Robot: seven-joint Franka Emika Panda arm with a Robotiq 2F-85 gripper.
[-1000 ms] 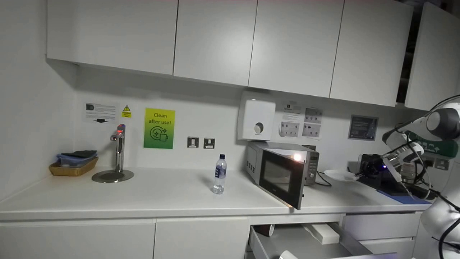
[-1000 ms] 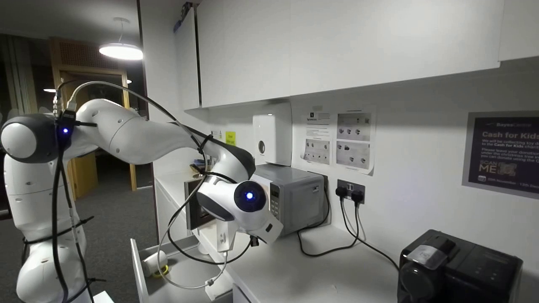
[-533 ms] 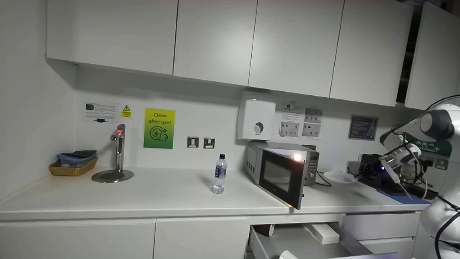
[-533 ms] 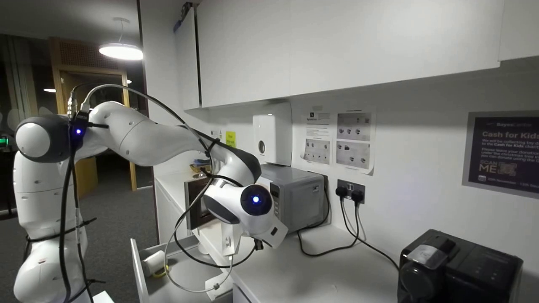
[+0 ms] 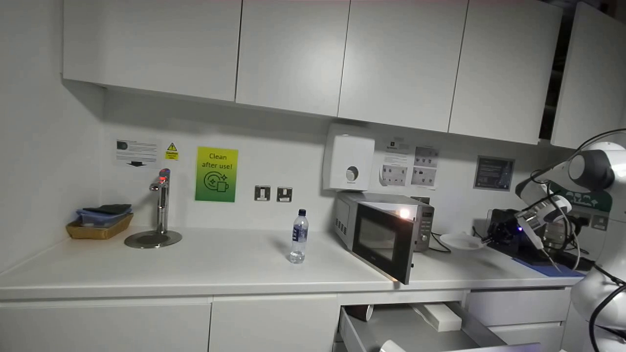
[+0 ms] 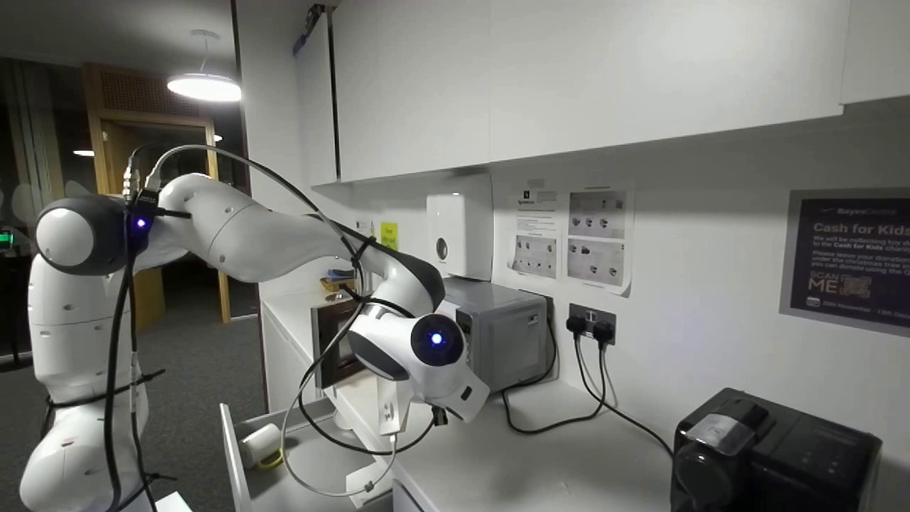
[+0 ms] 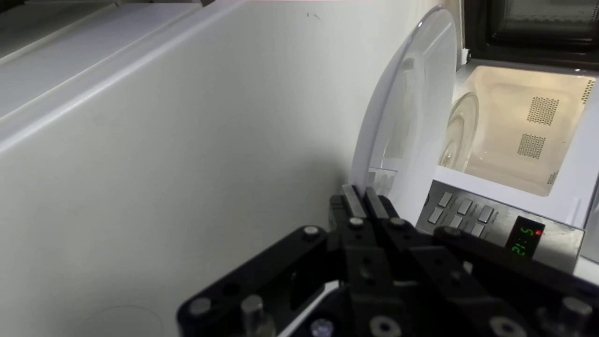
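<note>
Fingers (image 7: 376, 204) are closed nearly together on the rim of a white plate (image 7: 423, 98) — held above the tabletop (image 7: 187, 187), near the microwave (image 6: 508, 334). The microwave's door (image 5: 384, 239) stands open, and in the wrist view its cavity (image 7: 507, 154) is lit, with a glass turntable (image 7: 461, 131) inside. In an exterior view a capped bottle (image 5: 299, 239) stands upright on the tabletop, well apart from the plate; below, a drawer (image 5: 391, 325) is pulled out — a white mug (image 6: 260, 444) lies on its side in it.
</note>
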